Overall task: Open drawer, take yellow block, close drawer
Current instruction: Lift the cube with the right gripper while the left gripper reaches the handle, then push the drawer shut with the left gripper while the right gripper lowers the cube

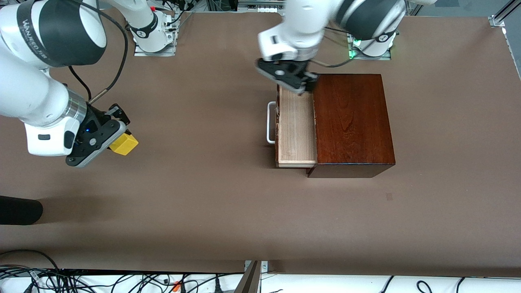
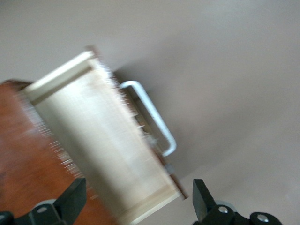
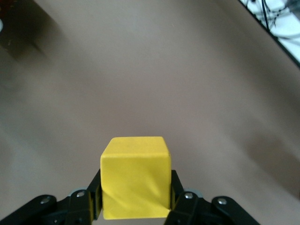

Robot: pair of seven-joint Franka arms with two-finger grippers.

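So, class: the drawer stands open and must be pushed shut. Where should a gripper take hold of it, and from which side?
Take the white handle on the drawer, coming from the right arm's end of the table. The bar stands off the drawer front, leaving a gap for jaws to close across it.

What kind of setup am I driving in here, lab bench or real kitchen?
Likely a robotics lab bench: a brown covered table with bolted arm bases, loose cables along its edge, and just a wooden box as prop.
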